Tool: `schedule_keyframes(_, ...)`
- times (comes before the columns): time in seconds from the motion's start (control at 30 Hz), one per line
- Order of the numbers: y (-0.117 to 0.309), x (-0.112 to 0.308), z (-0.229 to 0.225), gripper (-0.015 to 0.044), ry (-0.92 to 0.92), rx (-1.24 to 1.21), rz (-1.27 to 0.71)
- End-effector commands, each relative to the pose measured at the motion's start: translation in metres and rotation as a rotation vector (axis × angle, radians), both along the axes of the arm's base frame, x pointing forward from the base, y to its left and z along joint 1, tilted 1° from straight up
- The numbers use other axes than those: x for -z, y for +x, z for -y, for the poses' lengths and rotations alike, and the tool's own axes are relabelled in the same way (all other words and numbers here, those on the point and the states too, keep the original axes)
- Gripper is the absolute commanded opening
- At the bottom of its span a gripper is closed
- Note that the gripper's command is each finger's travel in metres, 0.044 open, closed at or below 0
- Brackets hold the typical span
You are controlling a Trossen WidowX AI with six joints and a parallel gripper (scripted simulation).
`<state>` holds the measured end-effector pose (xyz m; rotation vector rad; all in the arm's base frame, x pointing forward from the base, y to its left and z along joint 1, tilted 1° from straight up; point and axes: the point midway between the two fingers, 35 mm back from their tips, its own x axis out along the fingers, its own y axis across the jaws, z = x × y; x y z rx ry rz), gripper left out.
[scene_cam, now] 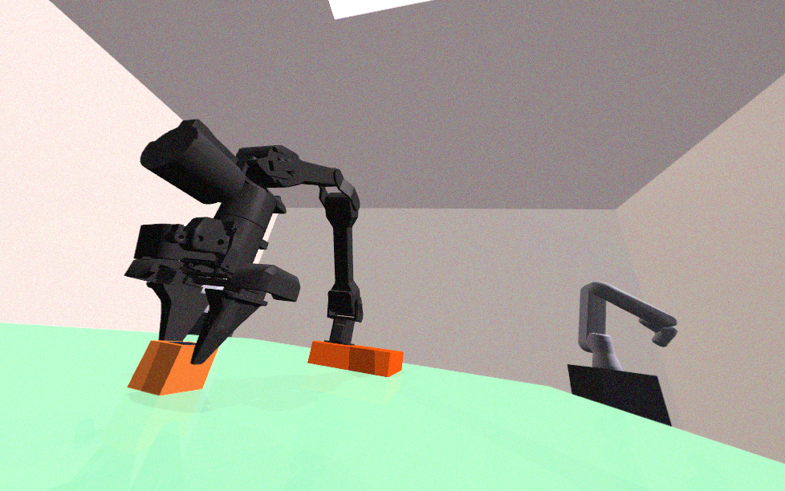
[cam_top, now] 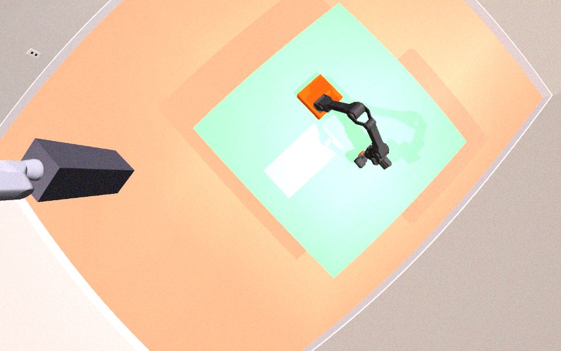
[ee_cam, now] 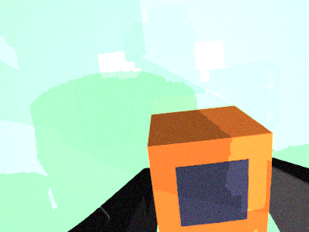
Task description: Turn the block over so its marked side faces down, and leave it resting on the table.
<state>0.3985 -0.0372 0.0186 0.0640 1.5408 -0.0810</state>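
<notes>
The orange block [cam_top: 362, 153] [scene_cam: 153, 370] [ee_cam: 193, 149] rests on the pale green table [cam_top: 330, 236] [scene_cam: 404, 445]. Its marked side, with a dark blue-grey square [ee_cam: 212, 193], faces up, toward the wrist camera. My gripper [scene_cam: 185, 349] [ee_cam: 204, 172] points down at a tilt and is shut on the block. One finger stands against each of two opposite sides, near the top. In the top view the arm hides the fingers and most of the block. The underside of the block is hidden.
My arm's base stands on an orange slab [cam_top: 320, 84] [scene_cam: 330, 355] on the table. A grey arm [scene_cam: 631, 306] on a dark pedestal [cam_top: 82, 174] [scene_cam: 619, 391] stands beyond the table's edge.
</notes>
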Motion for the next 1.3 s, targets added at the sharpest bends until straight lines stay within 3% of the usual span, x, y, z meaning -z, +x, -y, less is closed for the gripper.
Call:
schedule_keyframes(0.0,0.000,0.001,0.000,0.0111,0.001,0.001,0.000)
schedule_keyframes(0.23,0.000,0.001,0.000,0.0064,0.001,0.001,0.000)
schedule_keyframes(0.33,0.000,-0.010,0.000,0.0000,0.001,0.001,0.000)
schedule_keyframes(0.67,0.000,-0.029,0.000,0.0000,0.000,0.001,0.009)
schedule_keyframes(1.27,0.003,-0.020,0.000,0.0000,-0.023,-0.001,0.259)
